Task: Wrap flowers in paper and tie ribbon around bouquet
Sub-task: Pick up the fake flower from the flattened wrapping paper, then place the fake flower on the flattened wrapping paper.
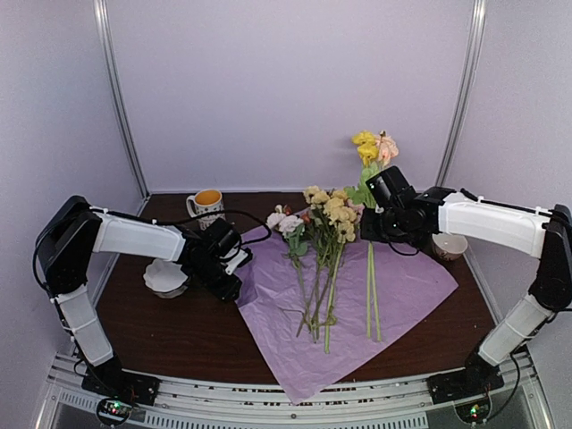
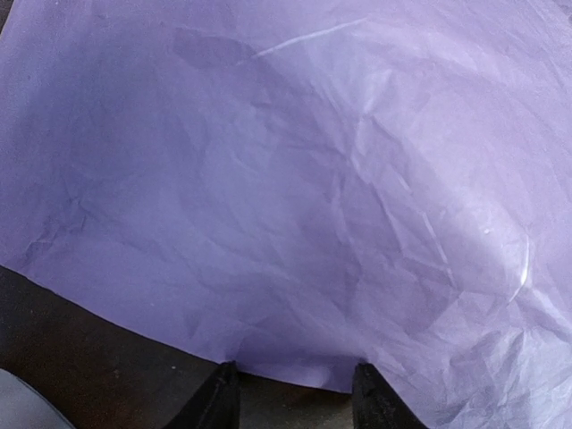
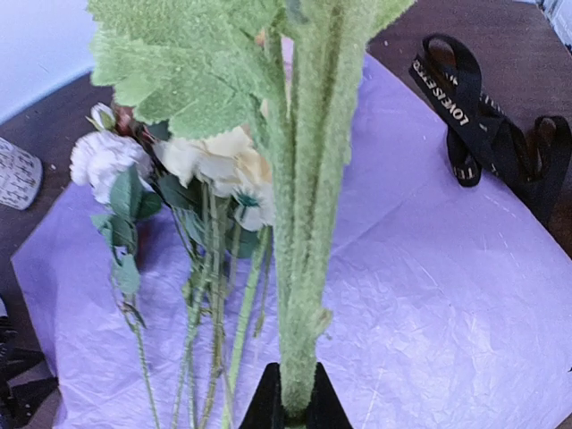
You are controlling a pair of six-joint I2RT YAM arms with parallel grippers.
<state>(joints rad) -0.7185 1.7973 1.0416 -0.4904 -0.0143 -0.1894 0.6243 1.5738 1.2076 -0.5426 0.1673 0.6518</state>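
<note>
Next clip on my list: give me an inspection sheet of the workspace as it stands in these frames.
surface: dark wooden table, partly under the paper.
job's things: paper spread flat, crinkled; flowers lying on it, apart from a few raised stems; ribbon bunched at the paper's edge, untied.
clutter: mug, white dish, small bowl.
hands: left hand open at the paper's edge; right hand shut on the raised stems.
cables: black cable arching from the left arm past the mug.
surroundings: pale walls, metal posts.
</note>
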